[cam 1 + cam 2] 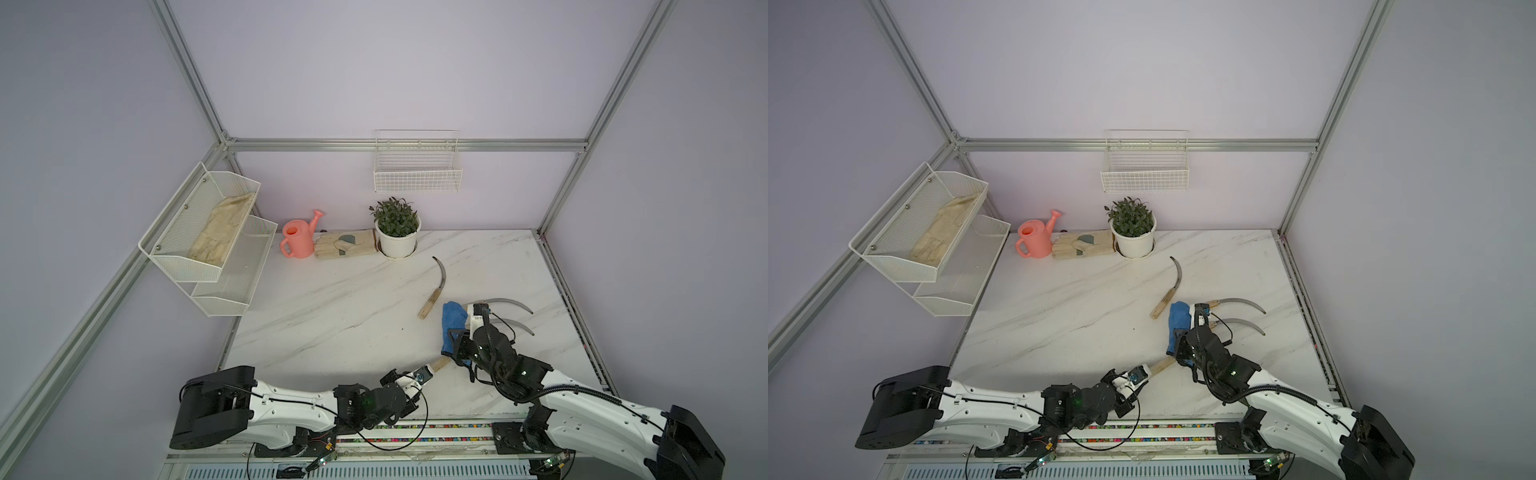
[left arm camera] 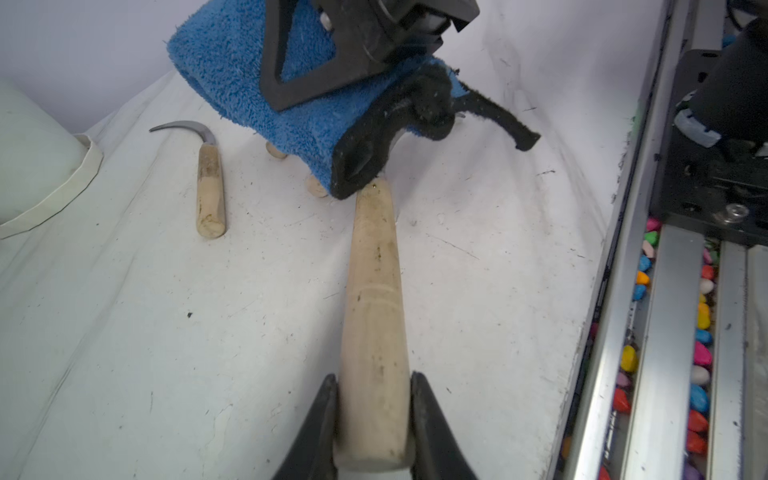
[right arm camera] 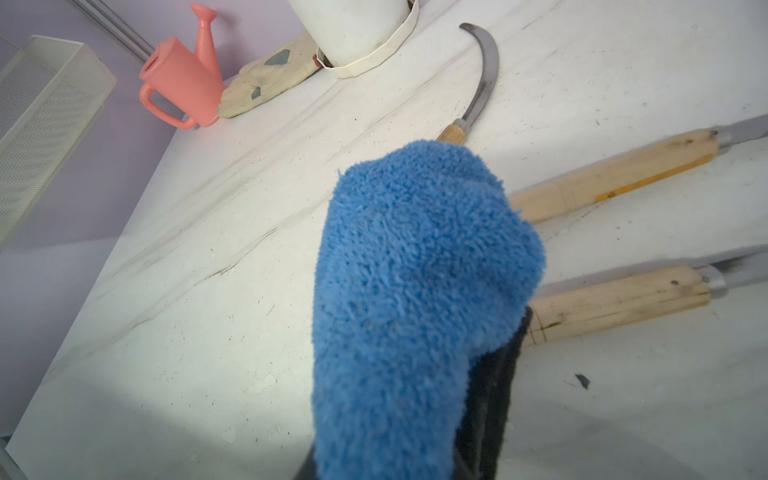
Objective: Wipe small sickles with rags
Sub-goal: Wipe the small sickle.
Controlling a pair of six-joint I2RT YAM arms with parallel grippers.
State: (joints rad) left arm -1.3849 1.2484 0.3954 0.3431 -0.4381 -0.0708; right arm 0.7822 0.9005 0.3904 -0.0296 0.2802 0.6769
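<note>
While our left gripper [image 2: 374, 386] pinches its butt end, held sickle [image 2: 374, 291]: the pale handle runs straight from those jaws to the rag [image 2: 232, 62] and meets the rag's black-trimmed end. The blade is hidden under the cloth.
Long axis: the handle points from our left arm toward the rag, so we judge the wipe must run on along that line, away from the handle and out along the blade's curve.
Left gripper: pressed onto the handle from both sides, well back from the rag.
Right gripper [image 1: 454, 348]: closed on the rag, with one black finger [image 2: 274, 50] lying across the blue pile; we cannot see the one beneath.
Nearer arm: the right one is at the rag, and the left only steadies the handle.
Left arm: stretched low and long, wrist in line with the handle.
Right arm: elbow folded, wrist bent down over the rag.
Lift: the handle is held up clear of the table [image 1: 332, 311].
Loose sickle [image 1: 434, 291]: just beside the rag, on the side away from our arms.
Third sickle [image 3: 615, 174] and fourth sickle [image 3: 623, 299]: side by side, handle ends next to the rag on the right arm's side, untouched.
</note>
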